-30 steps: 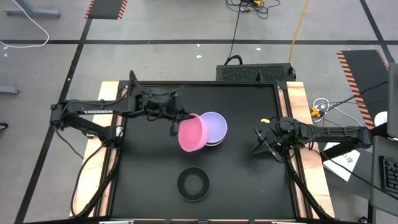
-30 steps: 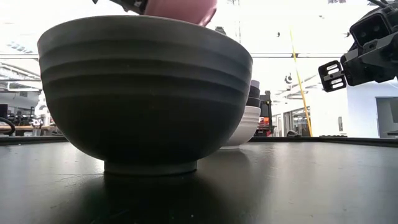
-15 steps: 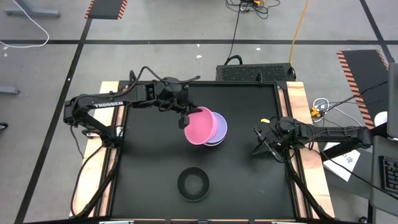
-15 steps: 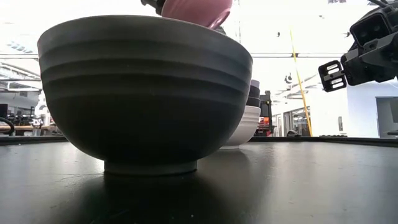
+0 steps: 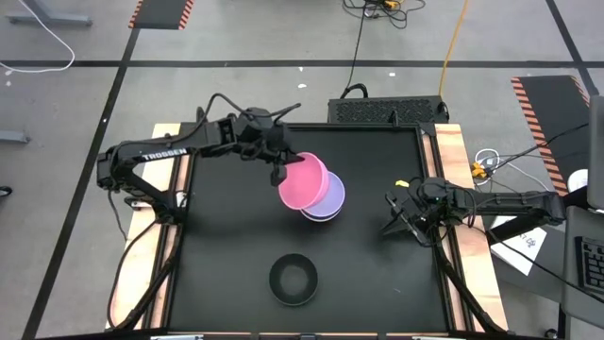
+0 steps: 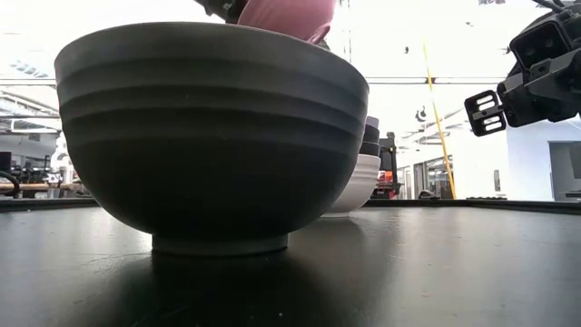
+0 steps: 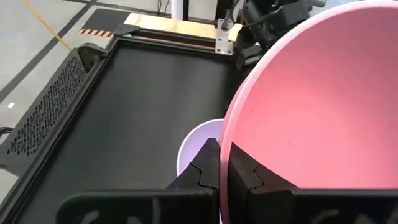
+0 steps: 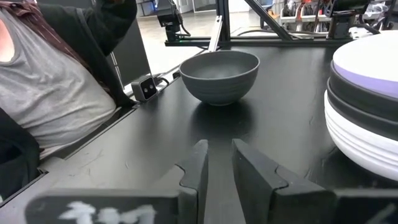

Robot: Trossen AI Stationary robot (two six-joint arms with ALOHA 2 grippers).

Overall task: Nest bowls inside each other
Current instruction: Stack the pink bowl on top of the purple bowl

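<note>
My left gripper (image 5: 278, 172) is shut on the pink bowl (image 5: 304, 182) and holds it in the air above a stack of bowls (image 5: 328, 202). The stack's top bowl is lavender (image 7: 196, 142); black bowls and a white bowl (image 8: 360, 146) sit under it. A single black bowl (image 5: 293, 280) stands upright on its foot near the table's near edge and fills the low view (image 6: 213, 136). The pink bowl's underside (image 6: 286, 14) shows at the top of the low view. My right gripper (image 5: 390, 219) waits near the table's right edge, open by a narrow gap (image 8: 221, 163). My left gripper pinches the pink bowl's rim (image 7: 225, 163) on the bowl's left side. One finger (image 7: 244, 175) is inside the bowl and one finger (image 7: 206, 169) is outside. The fingers come from the table's left, slanting down. The bowl is lifted clear, mouth up and slightly tilted, overlapping the lavender bowl.
Bare black tabletop (image 5: 236, 246) lies between the stack and the single black bowl. Wooden rails (image 5: 451, 161) run along the left and right sides. A person (image 8: 50, 87) sits beyond the table's near edge in the right wrist view.
My left gripper has carried the pink bowl toward the table's right and far edge, over the stack. The bowl has turned from steeply tipped to nearly mouth up. The right arm has kept still.
</note>
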